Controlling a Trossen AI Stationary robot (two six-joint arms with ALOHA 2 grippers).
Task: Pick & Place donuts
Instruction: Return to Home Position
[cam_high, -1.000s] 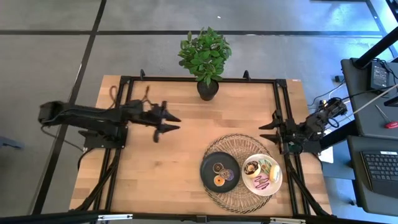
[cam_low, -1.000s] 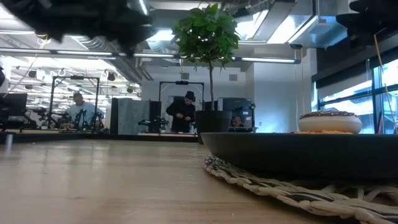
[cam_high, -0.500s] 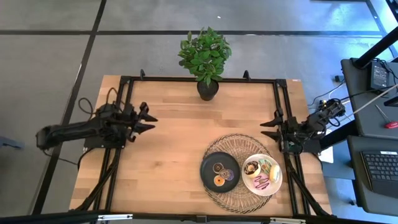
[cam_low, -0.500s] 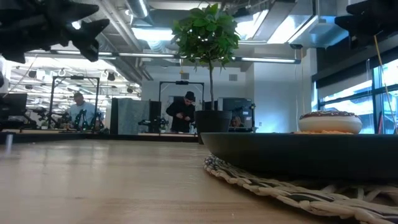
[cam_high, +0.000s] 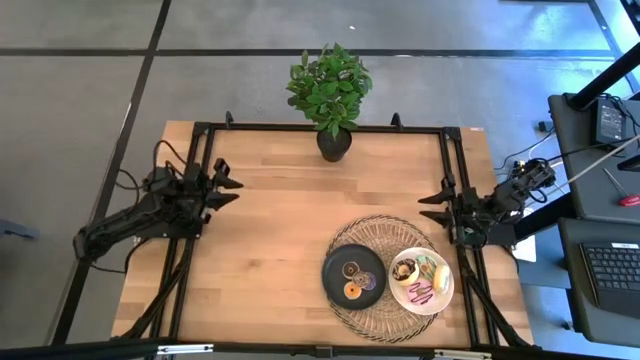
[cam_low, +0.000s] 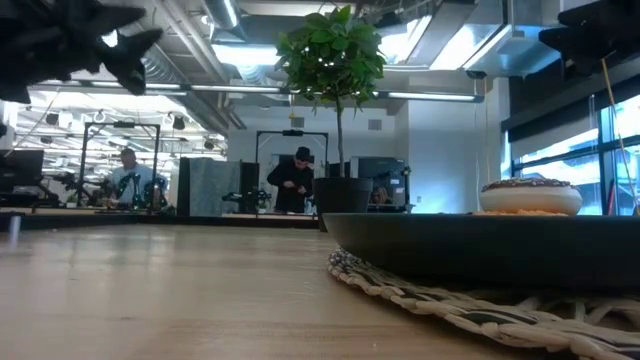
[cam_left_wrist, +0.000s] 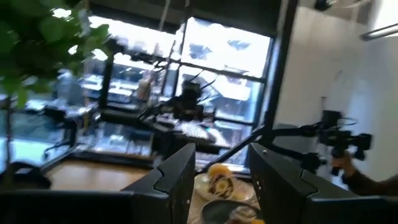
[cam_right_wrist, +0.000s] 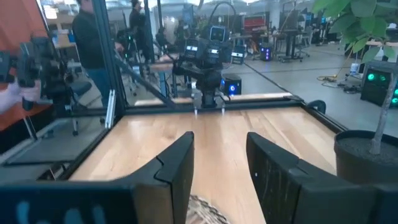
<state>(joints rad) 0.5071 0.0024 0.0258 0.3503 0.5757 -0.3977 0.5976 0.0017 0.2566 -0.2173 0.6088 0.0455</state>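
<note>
Several mini donuts (cam_high: 353, 279) lie on the round black plate (cam_high: 332, 262), and several larger donuts (cam_high: 420, 281) on the round white plate (cam_high: 446, 297); both plates rest on a woven mat (cam_high: 370, 230). A chocolate-iced donut (cam_low: 528, 196) shows in the low view. My left gripper (cam_high: 228, 191) is open and empty, high over the table's left edge. My right gripper (cam_high: 432, 207) is open and empty at the right edge, beyond the plates.
A potted plant (cam_high: 331, 100) stands at the table's far edge, middle. A black frame rail (cam_high: 320, 128) runs round the table top. People (cam_low: 296, 180) stand in the room beyond the table. Bare wood (cam_high: 270, 230) lies between the left arm and the mat.
My left gripper has drawn back from near the table's middle toward the left edge, staying open and empty. My right arm has kept still. The donuts and plates have not moved.
</note>
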